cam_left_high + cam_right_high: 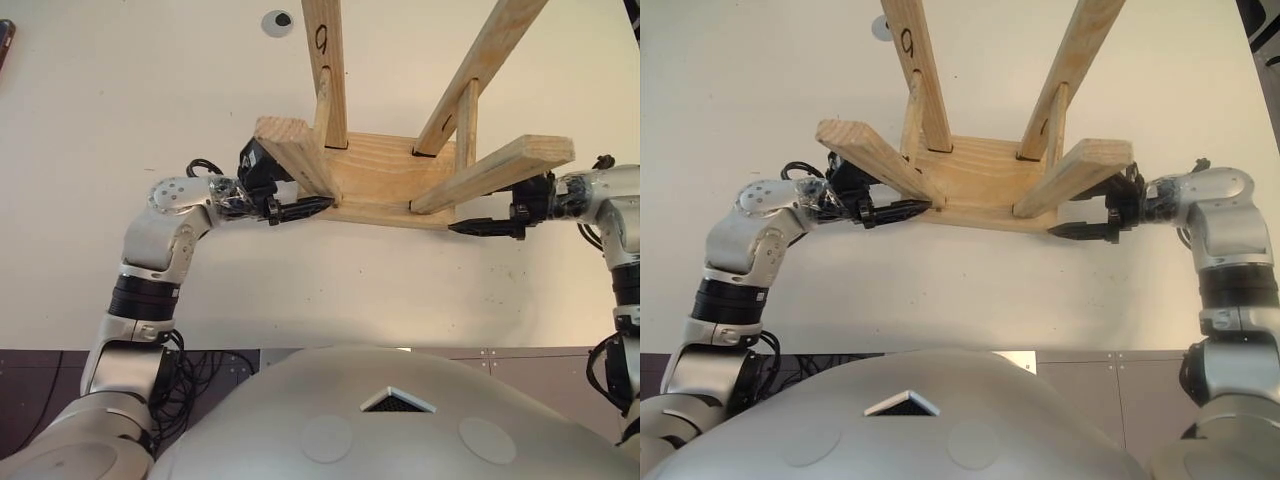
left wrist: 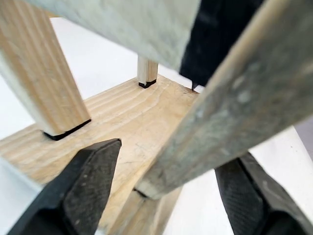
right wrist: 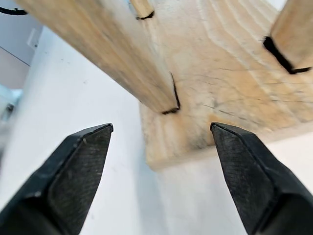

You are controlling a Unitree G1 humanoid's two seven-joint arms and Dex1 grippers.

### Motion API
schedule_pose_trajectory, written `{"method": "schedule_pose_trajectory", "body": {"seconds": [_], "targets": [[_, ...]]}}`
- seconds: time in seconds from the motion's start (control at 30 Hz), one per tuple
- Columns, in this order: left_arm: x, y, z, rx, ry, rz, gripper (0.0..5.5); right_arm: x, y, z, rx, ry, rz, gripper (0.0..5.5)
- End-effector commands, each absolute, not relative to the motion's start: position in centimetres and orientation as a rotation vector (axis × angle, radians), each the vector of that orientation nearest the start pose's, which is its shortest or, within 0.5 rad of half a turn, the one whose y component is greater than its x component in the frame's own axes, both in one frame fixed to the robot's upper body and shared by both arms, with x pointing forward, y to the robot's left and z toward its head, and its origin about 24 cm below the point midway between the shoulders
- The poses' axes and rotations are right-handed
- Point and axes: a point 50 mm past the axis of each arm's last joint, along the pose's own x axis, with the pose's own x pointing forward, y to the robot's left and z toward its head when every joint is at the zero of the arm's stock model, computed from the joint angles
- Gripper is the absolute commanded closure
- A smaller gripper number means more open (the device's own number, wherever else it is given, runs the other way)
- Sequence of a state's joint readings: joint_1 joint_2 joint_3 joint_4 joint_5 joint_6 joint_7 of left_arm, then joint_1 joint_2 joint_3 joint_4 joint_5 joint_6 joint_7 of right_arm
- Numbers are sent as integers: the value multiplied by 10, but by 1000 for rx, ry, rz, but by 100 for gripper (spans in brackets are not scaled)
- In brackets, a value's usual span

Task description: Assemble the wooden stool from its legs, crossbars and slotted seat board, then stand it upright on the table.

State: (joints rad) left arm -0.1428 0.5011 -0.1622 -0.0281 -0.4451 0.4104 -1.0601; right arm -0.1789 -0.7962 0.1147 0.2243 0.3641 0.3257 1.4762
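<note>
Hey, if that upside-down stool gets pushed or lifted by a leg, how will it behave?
Probably stiff: the stool is solid wood. Pushed, it likely slides rather than tips, since the seat board lies flat on the table. Lifted by one leg, that leg might pull out of its slot; nothing shows glue or screws.

White desk (image 1: 120,150), evenly lit and faintly scuffed, small round disc (image 1: 277,21) with dark centre near far edge, dark grey panels (image 1: 40,370) below near edge.

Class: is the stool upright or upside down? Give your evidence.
Upside down: the seat board lies flat on the table, and the legs rise from its slots.
</note>
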Motion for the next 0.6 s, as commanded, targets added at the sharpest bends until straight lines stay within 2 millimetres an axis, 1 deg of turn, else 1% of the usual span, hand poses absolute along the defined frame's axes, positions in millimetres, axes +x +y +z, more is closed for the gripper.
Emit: {"method": "schedule_pose_trajectory", "body": {"seconds": [0.03,0.13,0.2,0.27,0.37,0.4,0.47,0.53,0.57,0.6], "targets": [[242,153,57,-95,359,-1242,267,229,-240,56,20,622,1271,180],[243,145,55,-145,355,-1243,318,229,-235,44,108,674,1203,234],[243,144,56,-192,353,-1242,348,232,-231,42,172,689,1183,268],[241,145,60,-307,379,-1258,357,236,-228,41,233,727,1158,308],[241,145,66,-416,421,-1262,358,232,-230,36,302,892,1170,361],[240,145,67,-446,445,-1255,359,231,-230,36,341,945,1185,367],[237,145,69,-535,497,-1226,360,235,-224,46,453,1010,1229,370],[235,148,74,-669,578,-1155,362,249,-214,67,570,1041,1285,370],[236,148,78,-705,619,-1129,362,256,-211,78,622,1044,1297,372],[239,149,82,-706,652,-1092,362,265,-209,90,678,1046,1290,374]]}}
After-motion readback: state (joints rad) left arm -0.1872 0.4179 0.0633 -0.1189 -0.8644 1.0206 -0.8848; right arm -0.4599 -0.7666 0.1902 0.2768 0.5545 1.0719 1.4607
